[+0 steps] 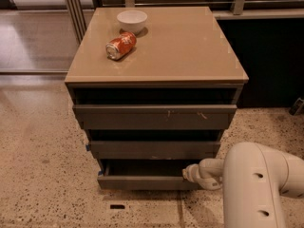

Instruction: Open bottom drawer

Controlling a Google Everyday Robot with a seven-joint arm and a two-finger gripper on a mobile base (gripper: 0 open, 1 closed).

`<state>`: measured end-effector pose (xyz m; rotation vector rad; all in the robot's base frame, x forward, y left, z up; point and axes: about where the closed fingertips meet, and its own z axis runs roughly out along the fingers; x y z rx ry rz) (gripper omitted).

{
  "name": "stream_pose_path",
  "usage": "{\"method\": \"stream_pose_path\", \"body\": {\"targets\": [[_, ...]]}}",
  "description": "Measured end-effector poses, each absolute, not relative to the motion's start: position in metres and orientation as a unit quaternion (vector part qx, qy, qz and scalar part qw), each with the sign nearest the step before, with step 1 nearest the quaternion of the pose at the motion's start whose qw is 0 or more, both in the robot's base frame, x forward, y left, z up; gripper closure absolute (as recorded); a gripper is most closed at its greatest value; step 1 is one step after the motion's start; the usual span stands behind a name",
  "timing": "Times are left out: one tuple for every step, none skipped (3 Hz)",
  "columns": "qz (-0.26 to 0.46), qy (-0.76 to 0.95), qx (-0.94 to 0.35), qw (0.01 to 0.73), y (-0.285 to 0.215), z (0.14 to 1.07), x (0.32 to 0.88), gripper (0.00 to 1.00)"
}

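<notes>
Extending from the lower right, the white arm [256,184] sets the gripper [189,173] against the right end of the bottom drawer [142,181] — lowest of three dark grey fronts in the tan-topped cabinet [190,56]; whether it grasps anything cannot be told. On top: a white bowl [132,19]; near it, an orange can [120,45] on its side.

I make out the white gripper [189,174] at the right end of the dark grey bottom drawer [142,181]. My bulky white arm link [256,189] runs off the bottom and right edges. The drawer's inside is lost in shadow. I can't read the label on the orange soda can [120,45]. A small dark object [297,106] is cut by the right edge.
</notes>
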<state>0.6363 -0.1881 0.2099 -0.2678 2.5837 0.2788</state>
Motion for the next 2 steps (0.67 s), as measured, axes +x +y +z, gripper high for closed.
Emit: {"method": "stream_pose_path", "body": {"targets": [[0.094,0.963,-0.077,0.241,-0.2209,0.2041,0.6254,1.0],[0.094,0.963,-0.077,0.241,-0.2209,0.204,0.6254,1.0]]}}
